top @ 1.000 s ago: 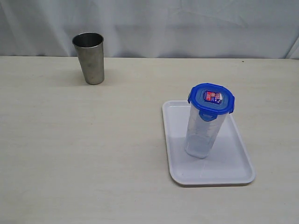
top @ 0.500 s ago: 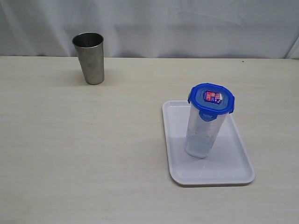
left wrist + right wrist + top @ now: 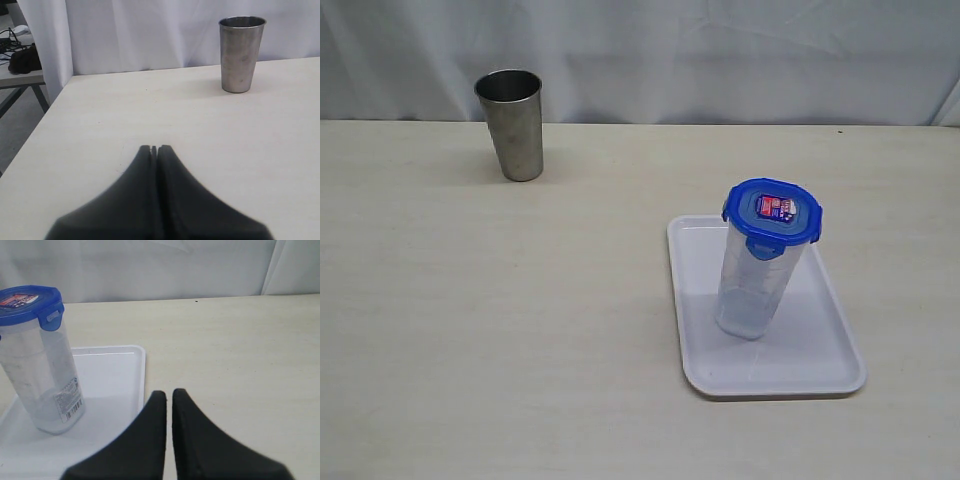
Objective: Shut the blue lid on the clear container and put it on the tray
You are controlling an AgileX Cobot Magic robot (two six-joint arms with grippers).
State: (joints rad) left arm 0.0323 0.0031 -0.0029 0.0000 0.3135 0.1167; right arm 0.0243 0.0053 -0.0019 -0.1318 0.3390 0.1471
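On pale table [image 3: 520, 330], tall clear plastic container [image 3: 752, 290] stands upright on flat white tray [image 3: 820, 370], 4 o'clock from table middle, round blue lid [image 3: 772, 211] on top. Nearer: right gripper [image 3: 169, 392], closed to thin slit, empty; left gripper [image 3: 154, 148] closed, empty.

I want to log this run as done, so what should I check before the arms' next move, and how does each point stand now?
1. The blue lid sits on the clear container: ok.
2. All lid flaps snapped down: cannot tell, the far ones are hidden.
3. The clear container stands upright inside the tray: ok.
4. The left gripper is shut and empty: ok.
5. The right gripper is shut, empty and apart from the clear container: ok.
6. The steel cup stands away from the tray: ok.
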